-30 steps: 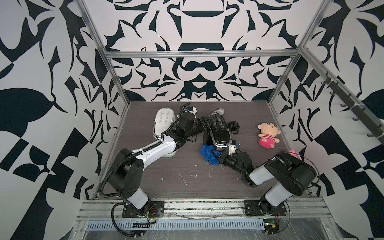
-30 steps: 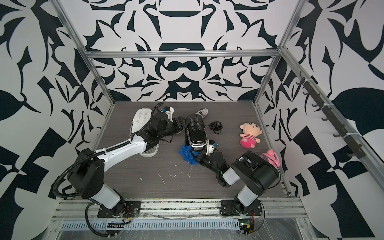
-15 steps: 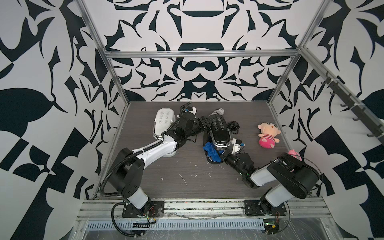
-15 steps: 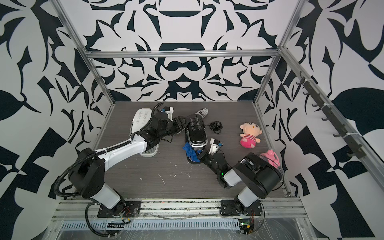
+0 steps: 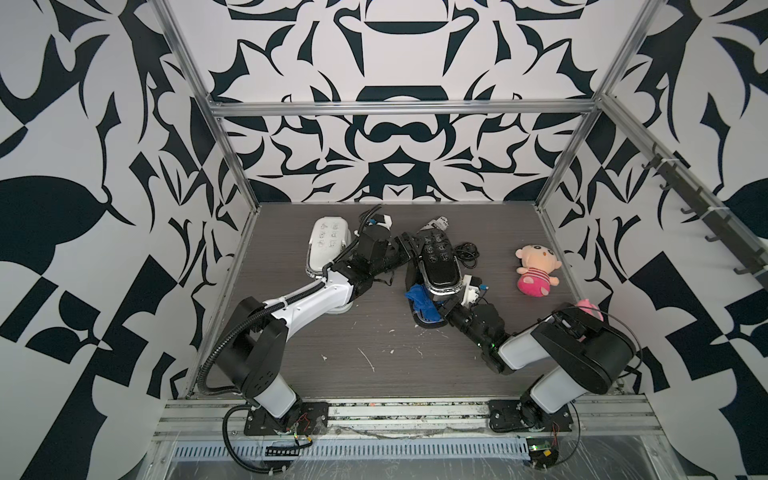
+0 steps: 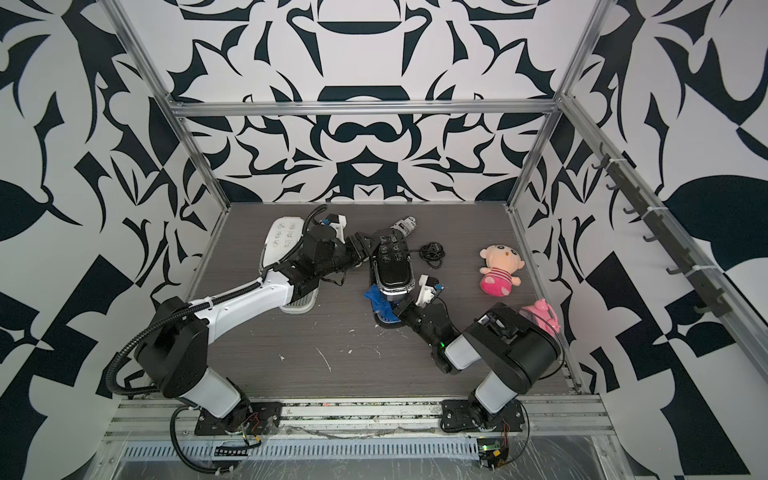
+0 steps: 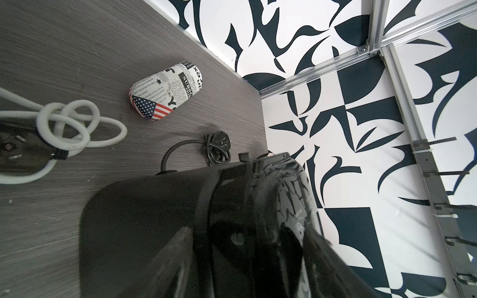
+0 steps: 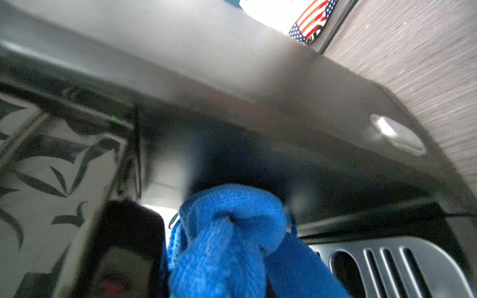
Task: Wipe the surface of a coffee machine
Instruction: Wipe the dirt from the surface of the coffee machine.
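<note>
The black coffee machine (image 5: 437, 262) (image 6: 392, 266) stands mid-table. My left gripper (image 5: 409, 253) (image 6: 365, 247) is closed across its rear body from the left; in the left wrist view the dark fingers (image 7: 175, 258) straddle the glossy housing (image 7: 232, 196). My right gripper (image 5: 438, 309) (image 6: 397, 309) is shut on a bunched blue cloth (image 5: 419, 301) (image 6: 380, 301) at the machine's front base. In the right wrist view the cloth (image 8: 227, 232) hides the fingertips and sits below the machine's overhang (image 8: 232, 90), beside the slotted drip tray (image 8: 387, 263).
A white coffee machine (image 5: 326, 241) (image 6: 282, 239) stands behind my left arm. A printed case (image 5: 436, 224) (image 7: 166, 90) lies behind the black machine and a coiled black cord (image 5: 465, 253) (image 7: 216, 149) to its right. A plush doll (image 5: 536, 270) and a pink toy (image 5: 590, 309) lie right.
My right gripper has nudged the blue cloth in toward the machine's front, and the cloth is bunched tighter. The left arm has not moved.
</note>
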Available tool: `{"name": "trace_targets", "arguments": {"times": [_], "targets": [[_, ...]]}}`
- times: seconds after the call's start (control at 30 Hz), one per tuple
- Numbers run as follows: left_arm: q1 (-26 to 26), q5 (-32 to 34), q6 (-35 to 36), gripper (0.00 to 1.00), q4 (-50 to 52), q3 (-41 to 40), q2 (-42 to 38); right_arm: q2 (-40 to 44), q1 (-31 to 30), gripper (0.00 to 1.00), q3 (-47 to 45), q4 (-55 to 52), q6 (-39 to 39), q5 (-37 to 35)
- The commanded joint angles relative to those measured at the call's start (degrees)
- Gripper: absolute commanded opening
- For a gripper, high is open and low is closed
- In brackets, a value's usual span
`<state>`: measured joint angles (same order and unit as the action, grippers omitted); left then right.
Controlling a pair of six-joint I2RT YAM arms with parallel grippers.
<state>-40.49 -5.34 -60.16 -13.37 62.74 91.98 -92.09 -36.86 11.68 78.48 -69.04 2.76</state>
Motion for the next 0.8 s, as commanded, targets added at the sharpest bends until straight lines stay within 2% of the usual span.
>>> {"name": "trace_targets", "arguments": {"times": [0.0,0.2,0.4,0.53,0.77], "targets": [[-1.35,-1.31,-0.28,0.70,12.94,-4.72,2.50,-2.40,-0.23,0.00,1.52,3.44,-2.06,-0.89],[-1.43,-1.32,0.74,0.70,14.37,-2.81,3.14,-11.77,-0.18,0.00,1.59,3.52,-6.41,1.28],[-1.43,-0.82,0.51,0.70,14.33,-2.83,2.78,-14.21,-0.14,0.00,-2.62,3.62,-8.60,-0.77],[-1.46,-0.52,0.81,0.70,14.68,-2.36,2.81,-10.60,-0.14,0.00,-1.29,3.60,-8.70,-0.08],[-1.50,-0.50,1.27,0.70,15.67,-1.27,2.90,0.88,-0.14,0.00,0.57,3.37,-7.35,-1.02]]}}
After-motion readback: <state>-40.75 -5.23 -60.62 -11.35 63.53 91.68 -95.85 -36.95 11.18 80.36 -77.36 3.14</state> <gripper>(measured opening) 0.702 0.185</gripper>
